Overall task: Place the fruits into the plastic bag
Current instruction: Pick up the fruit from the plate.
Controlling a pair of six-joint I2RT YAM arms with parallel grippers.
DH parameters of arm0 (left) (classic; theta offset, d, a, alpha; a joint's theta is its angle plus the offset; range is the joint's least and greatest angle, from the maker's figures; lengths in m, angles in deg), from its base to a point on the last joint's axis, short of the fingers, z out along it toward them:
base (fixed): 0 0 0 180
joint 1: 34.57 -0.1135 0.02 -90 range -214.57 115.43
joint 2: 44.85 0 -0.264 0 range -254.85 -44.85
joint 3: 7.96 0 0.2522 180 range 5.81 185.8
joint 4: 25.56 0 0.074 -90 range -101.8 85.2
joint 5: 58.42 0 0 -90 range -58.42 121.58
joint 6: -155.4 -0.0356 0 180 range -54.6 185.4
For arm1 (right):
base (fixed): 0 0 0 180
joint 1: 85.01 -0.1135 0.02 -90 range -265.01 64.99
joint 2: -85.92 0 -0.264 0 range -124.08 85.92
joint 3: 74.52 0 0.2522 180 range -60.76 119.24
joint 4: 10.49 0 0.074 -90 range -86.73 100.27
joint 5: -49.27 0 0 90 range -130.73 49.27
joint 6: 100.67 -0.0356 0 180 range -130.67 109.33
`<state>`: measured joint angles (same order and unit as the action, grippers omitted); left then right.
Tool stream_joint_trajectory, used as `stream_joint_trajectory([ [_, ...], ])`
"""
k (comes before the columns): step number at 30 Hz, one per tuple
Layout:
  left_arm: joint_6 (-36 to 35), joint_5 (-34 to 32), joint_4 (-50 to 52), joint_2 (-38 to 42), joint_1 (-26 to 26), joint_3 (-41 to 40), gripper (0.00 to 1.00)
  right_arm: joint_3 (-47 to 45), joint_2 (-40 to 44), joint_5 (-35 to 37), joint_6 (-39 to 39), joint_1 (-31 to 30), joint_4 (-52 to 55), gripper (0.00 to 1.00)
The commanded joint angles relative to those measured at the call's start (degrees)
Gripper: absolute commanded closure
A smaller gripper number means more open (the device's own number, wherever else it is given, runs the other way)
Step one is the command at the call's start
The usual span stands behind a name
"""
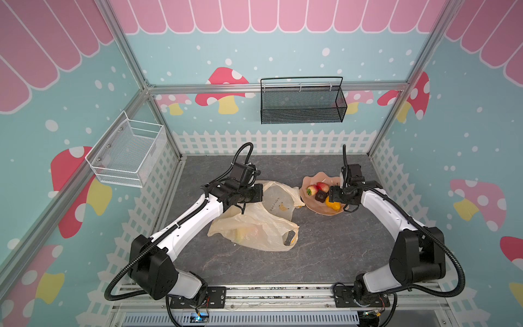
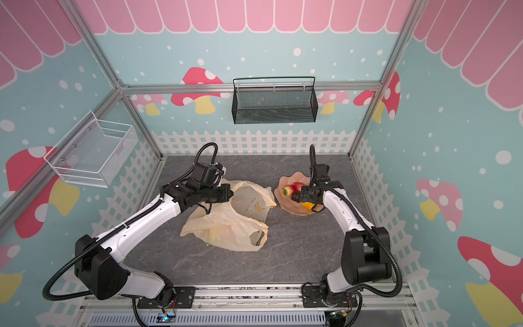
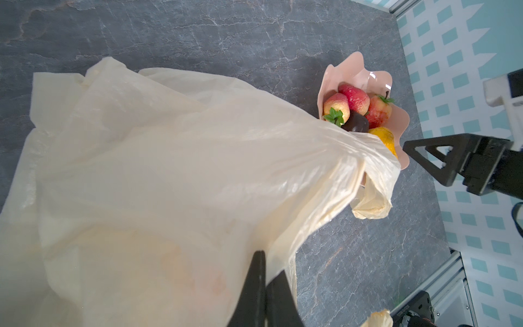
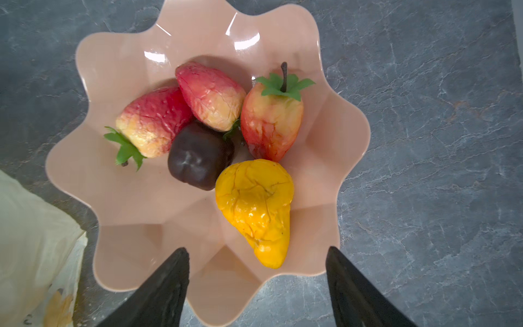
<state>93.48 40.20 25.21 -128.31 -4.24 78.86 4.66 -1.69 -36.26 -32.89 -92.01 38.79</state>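
The cream-yellow plastic bag (image 1: 254, 223) (image 2: 226, 223) lies crumpled on the grey table, and a yellow shape shows through it. My left gripper (image 3: 264, 269) is shut on the bag's edge, holding the film (image 3: 169, 170) lifted. The pink bowl (image 4: 127, 212) (image 1: 311, 209) holds the fruits: three red green-leafed ones (image 4: 154, 121) (image 4: 210, 94) (image 4: 271, 121), a dark purple one (image 4: 199, 158) and a yellow-orange lumpy fruit (image 4: 254, 206) (image 1: 331, 204). My right gripper (image 4: 256, 249) (image 1: 334, 195) hangs open over the bowl's near rim, by the lumpy fruit's tip, with nothing between its fingers.
A white mesh basket (image 1: 127, 150) hangs on the left wall and a black one (image 1: 302, 102) on the back wall. The bag's handle loop (image 3: 370, 203) drapes against the bowl. White fence-print walls close in the table on three sides.
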Motion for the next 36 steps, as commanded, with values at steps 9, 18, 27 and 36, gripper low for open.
stream_joint_trajectory([
  [9,-0.5,0.3,0.5,-0.7,-0.4,1.6,1.0,-0.4,-9.2,-0.4,3.1,1.1,-4.6,0.22],
  [18,-1.1,0.1,1.3,-1.1,-0.4,2.5,1.0,0.5,-13.6,0.3,3.8,1.2,-5.9,0.23],
  [27,-1.3,0.0,1.6,-1.2,-0.4,2.6,1.0,1.6,-15.2,1.1,4.3,1.3,-6.4,0.29],
  [36,-1.4,-0.2,1.7,-0.9,-0.5,2.4,1.0,3.1,-13.1,2.4,4.3,1.3,-4.6,0.46],
])
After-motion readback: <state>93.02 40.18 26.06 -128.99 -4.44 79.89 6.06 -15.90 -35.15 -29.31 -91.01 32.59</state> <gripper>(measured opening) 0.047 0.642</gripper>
